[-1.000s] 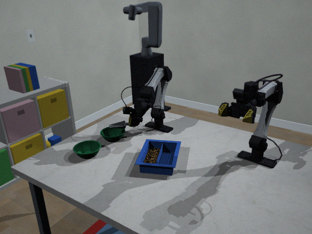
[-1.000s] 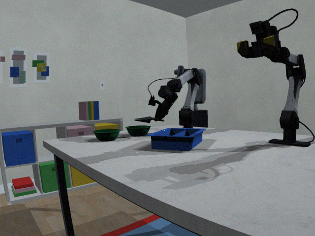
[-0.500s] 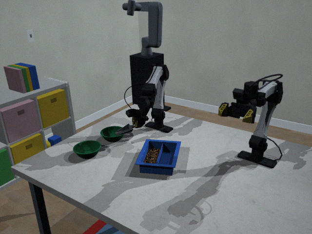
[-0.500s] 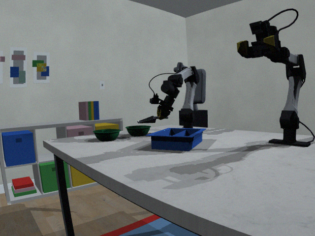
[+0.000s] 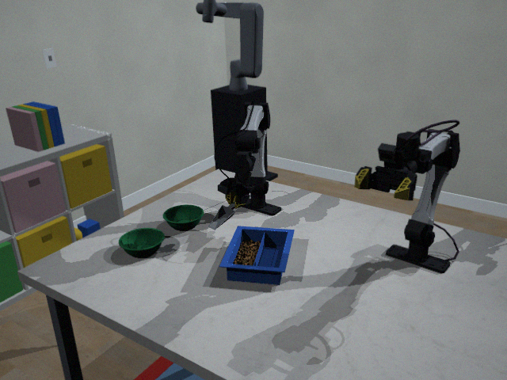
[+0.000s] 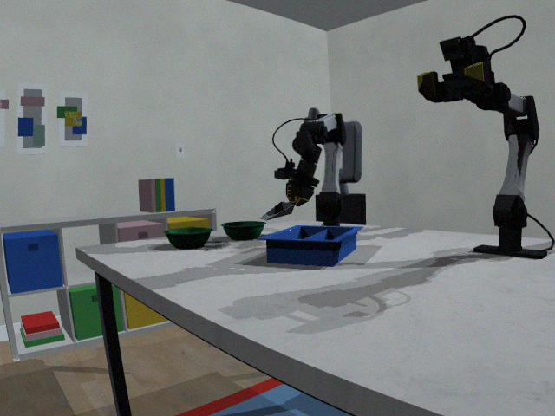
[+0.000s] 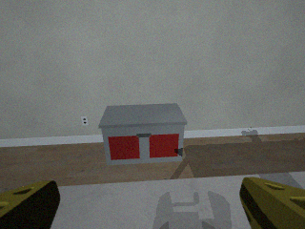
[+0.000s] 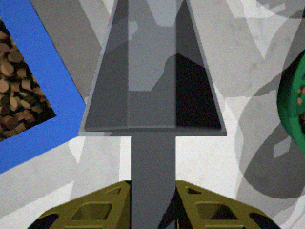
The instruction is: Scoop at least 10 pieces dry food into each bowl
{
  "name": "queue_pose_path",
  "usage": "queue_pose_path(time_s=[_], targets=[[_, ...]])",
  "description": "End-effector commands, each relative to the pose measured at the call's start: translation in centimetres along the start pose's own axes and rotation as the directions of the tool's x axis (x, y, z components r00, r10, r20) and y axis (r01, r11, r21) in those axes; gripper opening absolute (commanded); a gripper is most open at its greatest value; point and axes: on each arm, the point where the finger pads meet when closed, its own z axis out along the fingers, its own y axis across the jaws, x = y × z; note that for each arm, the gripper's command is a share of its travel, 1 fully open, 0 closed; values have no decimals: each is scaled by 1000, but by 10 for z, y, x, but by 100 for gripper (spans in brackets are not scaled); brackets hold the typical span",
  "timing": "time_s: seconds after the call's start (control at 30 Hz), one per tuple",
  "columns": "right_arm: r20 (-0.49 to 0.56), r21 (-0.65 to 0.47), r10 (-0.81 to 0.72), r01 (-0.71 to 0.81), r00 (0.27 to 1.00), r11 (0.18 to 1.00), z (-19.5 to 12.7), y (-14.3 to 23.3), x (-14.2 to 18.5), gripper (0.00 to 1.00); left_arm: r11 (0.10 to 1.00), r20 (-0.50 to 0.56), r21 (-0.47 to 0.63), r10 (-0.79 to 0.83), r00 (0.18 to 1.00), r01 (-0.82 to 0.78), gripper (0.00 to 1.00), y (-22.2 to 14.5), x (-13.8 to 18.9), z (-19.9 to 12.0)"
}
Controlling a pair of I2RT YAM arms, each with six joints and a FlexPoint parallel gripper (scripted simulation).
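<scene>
- Right gripper (image 5: 233, 199) (image 6: 299, 197) (image 8: 153, 191): pinching the empty scoop (image 5: 222, 217) (image 6: 278, 210) (image 8: 152, 72) by its handle, above the bench (image 5: 348, 319) (image 6: 403, 308), between box (image 5: 253, 275) (image 6: 302, 252) (image 8: 64, 107) and bowls.
- Left gripper (image 5: 384, 180) (image 6: 450, 82) (image 7: 150, 202): spread (nothing in it), well apart from the box.

the scoop (image 5: 223, 217) (image 6: 277, 210) (image 8: 152, 72) has swung away from the bowls (image 5: 183, 216) (image 6: 243, 230) (image 8: 297, 97)
</scene>
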Motion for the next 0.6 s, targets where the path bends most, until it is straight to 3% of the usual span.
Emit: queue_pose_path(time_s=[0.0, 0.57], targets=[[-41, -85, -127, 123, 991, 989, -13, 22, 1, 0, 1000, 20, 0, -1, 1000, 1, 100, 0, -7, -2], [-39, -277, -424, 398, 905, 874, -48, 84, 7, 0, 1000, 20, 0, -1, 1000, 1, 100, 0, -7, -2]])
